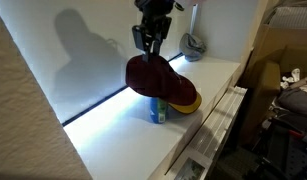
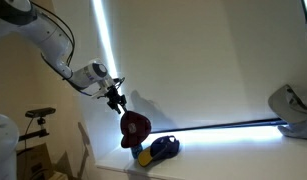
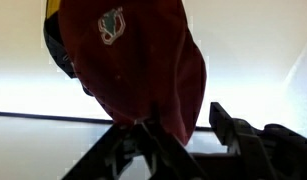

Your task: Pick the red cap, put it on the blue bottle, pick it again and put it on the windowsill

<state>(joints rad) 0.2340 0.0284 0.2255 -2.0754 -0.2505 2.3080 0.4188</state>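
Observation:
The red cap [image 1: 158, 80] is at my gripper's fingertips, over the upright blue bottle [image 1: 158, 111], which stands on the white windowsill [image 1: 113, 140]. In an exterior view the red cap [image 2: 135, 125] hangs just under my gripper [image 2: 120, 104]. My gripper [image 1: 150, 48] is right above the cap with its fingers spread. In the wrist view the red cap [image 3: 143, 60] fills the upper middle, and its lower edge reaches down between the fingers of my gripper [image 3: 183, 125], nearer one finger, with a gap to the other. The bottle is hidden in the wrist view.
A dark blue cap with a yellow brim [image 1: 188, 102] lies on the sill against the bottle and also shows in an exterior view [image 2: 165, 148]. A grey object [image 1: 193, 45] sits further along the sill. A white radiator [image 1: 221, 125] and clutter lie below the sill's edge.

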